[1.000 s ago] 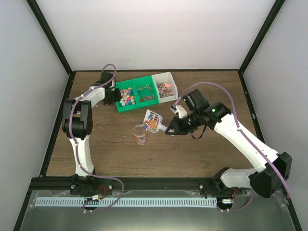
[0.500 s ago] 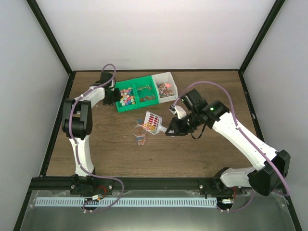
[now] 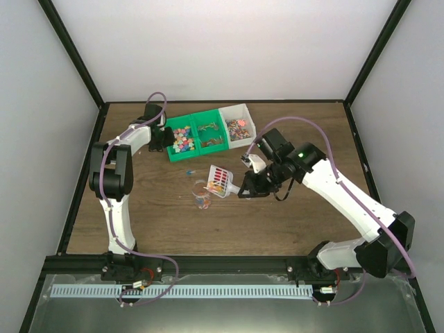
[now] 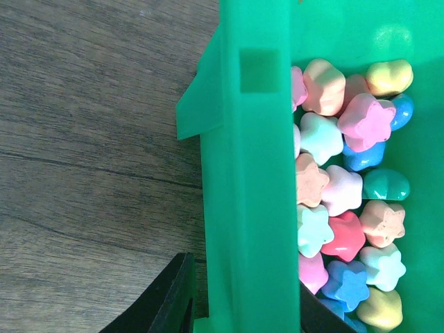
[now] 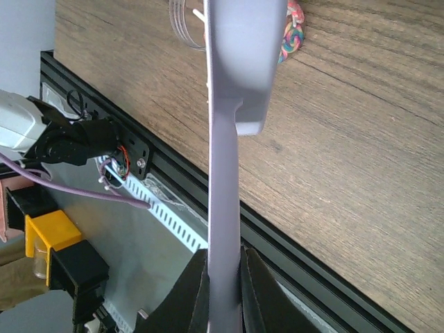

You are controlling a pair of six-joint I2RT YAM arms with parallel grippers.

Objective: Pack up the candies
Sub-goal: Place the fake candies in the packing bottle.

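My right claw [image 3: 244, 189] is pinched tight on the handle of the white scoop [image 3: 220, 180]. The scoop's tilted above and beside the little clear cup [image 3: 202, 196] on the table [image 3: 277, 222]. Candies [image 3: 218, 173] sit in the scoop, a few show in the cup, and a pile fills the left slot of the green tray [image 3: 198, 155]. My left claw [image 4: 243, 312] is part open astride that tray's wall.

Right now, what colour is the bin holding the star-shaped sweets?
The bin is green, clearest in the left wrist view.
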